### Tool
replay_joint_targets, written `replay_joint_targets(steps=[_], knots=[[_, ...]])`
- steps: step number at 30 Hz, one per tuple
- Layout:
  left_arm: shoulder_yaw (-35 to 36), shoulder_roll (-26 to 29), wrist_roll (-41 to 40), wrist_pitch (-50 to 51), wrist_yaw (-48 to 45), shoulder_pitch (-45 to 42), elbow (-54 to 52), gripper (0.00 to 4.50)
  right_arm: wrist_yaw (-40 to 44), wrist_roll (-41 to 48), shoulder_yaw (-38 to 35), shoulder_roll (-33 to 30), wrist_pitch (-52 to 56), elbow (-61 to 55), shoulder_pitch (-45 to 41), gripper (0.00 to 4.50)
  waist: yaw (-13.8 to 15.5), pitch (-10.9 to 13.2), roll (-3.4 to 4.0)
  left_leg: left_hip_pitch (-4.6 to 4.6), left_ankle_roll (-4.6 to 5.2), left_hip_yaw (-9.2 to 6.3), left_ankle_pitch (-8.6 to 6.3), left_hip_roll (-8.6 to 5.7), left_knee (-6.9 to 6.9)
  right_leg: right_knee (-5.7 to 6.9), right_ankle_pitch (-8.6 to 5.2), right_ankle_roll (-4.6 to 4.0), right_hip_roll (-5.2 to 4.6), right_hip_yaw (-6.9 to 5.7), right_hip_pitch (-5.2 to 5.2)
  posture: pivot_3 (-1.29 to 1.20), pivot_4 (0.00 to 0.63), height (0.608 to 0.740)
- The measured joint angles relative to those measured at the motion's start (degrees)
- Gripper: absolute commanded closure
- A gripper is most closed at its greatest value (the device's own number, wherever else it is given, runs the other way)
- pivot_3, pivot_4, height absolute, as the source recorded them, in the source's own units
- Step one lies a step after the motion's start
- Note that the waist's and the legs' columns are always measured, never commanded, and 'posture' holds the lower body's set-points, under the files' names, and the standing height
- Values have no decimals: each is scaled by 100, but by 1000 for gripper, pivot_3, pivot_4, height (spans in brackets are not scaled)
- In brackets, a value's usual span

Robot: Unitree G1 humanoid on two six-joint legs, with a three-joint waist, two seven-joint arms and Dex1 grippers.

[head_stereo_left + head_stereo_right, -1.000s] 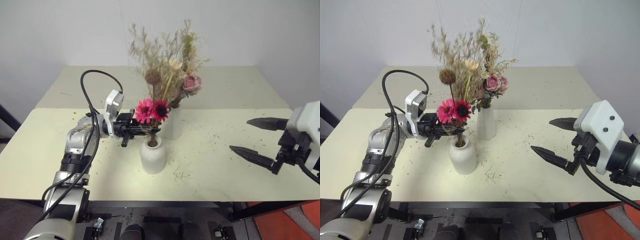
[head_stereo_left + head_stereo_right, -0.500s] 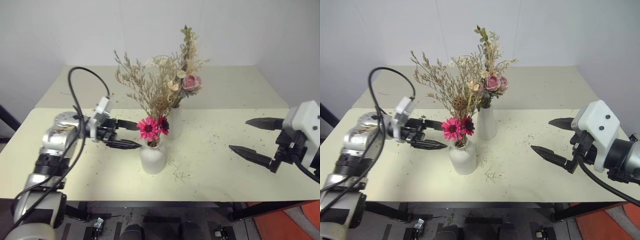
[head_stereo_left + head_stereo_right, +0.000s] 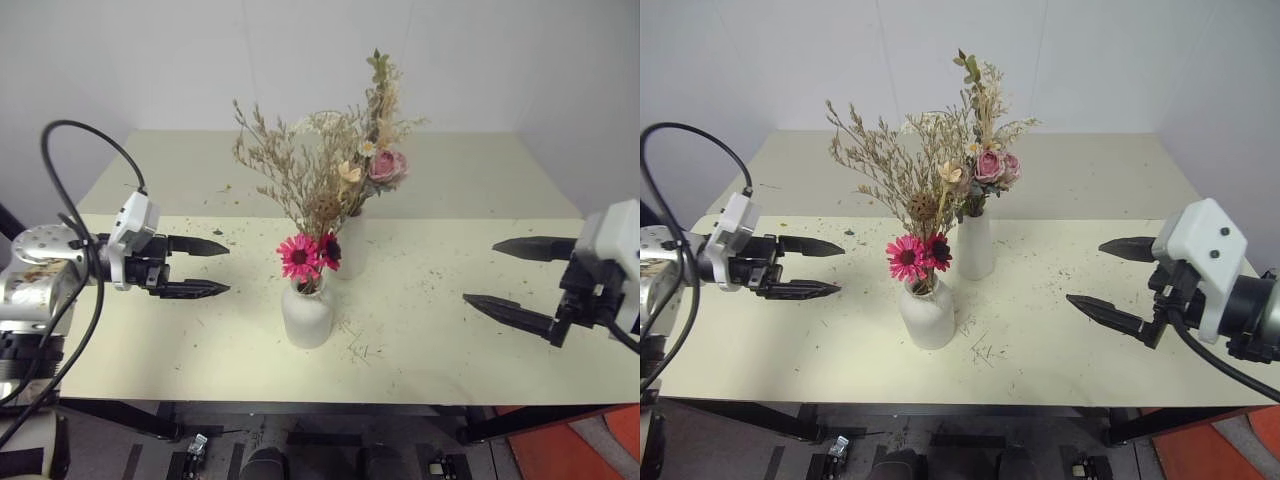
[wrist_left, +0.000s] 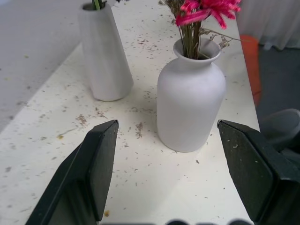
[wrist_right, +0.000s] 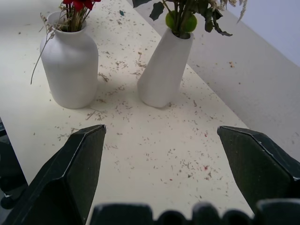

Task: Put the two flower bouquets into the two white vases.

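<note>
The magenta daisy bouquet [image 3: 310, 252] stands in the round white vase [image 3: 307, 315] at mid-table, its brown sprigs fanning up and to the left. Just behind it, the pink rose bouquet [image 3: 385, 165] stands in the tall slim white vase [image 3: 348, 250]. My left gripper [image 3: 225, 267] is open and empty, well left of the round vase [image 4: 191, 101] and pointing at it. Off to the right, my right gripper [image 3: 482, 272] hangs open and empty above the table. The right wrist view shows both vases, round [image 5: 70, 65] and tall [image 5: 166, 68], ahead of the fingers.
Dried flower crumbs [image 3: 355, 345] litter the cream table [image 3: 420, 350] around the vases. A second table [image 3: 470, 170] adjoins it behind, against a white wall. Bare tabletop lies between each gripper and the vases.
My left gripper opened, let go of the magenta bouquet's stems and drew back to the left. The bouquet dropped lower into the round vase. The right arm stayed still.
</note>
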Motion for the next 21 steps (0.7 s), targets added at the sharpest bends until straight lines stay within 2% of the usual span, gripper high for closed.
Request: replay_joint_targets(steps=[9,12,17,21], knots=[[184,59,-206,293,280,281,-591,831,331,-66,-125,-27,-137,193,2,0,-33,0,0,3,1,5,0,2,-2,2,-1,0,3,5,-1,0,150,740],[249,55,-239,286,335,281,-604,831,364,-61,-124,-55,-194,228,-56,0,-22,0,0,3,1,4,0,2,-2,2,-1,0,3,4,-2,0,150,740],[499,-105,-756,550,595,88,-800,831,302,116,-112,-76,-206,286,-437,0,-21,2,-3,3,1,4,0,2,-2,2,-1,0,2,3,-1,0,150,740],[510,-105,-777,525,710,63,-908,831,317,109,-85,-75,-211,284,-346,0,-18,2,-3,2,1,4,-1,1,-3,0,-1,0,2,4,-1,0,150,740]])
